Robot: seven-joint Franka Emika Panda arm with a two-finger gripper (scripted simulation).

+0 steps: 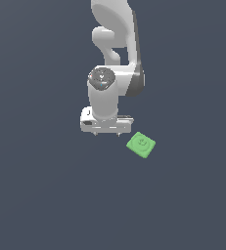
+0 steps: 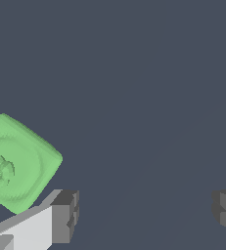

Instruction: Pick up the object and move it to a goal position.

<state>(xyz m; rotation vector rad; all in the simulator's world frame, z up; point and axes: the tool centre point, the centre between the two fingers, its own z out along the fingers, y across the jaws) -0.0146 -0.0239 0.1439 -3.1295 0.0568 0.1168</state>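
So far nothing is grasped: the pincer (image 1: pixel 107 132) hangs spread and empty, the green block (image 1: pixel 141 144) lying lower right of it; pickup and carry remain.

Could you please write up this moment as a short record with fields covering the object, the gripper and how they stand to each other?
object: green block, flat, square, with a round knob on top, lying on the dark surface
object orientation: turned diagonally to the fingers
gripper: open, nothing between the fingers
relation: block lies outside the finger gap, toward the exterior view's right of the gripper, not touched
grasp: not yet made
goal position: no marker visible
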